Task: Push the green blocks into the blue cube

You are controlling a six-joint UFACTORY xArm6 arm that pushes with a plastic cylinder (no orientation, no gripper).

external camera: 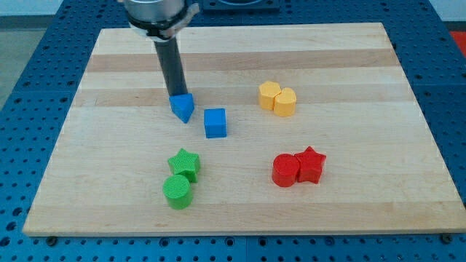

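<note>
A blue cube (215,123) sits left of the board's middle. A green star block (184,164) lies below and left of it, touching a green cylinder (177,191) just beneath. My dark rod comes down from the view's top, and my tip (175,94) rests right behind a blue triangular block (183,107), touching its upper edge. That block lies just left of the blue cube, with a small gap between them. My tip is well above the green blocks.
Two yellow blocks (277,98) touch each other at the upper right of the middle. A red cylinder (285,170) and a red star (311,164) touch at the lower right. The wooden board (233,211) lies on a blue perforated table.
</note>
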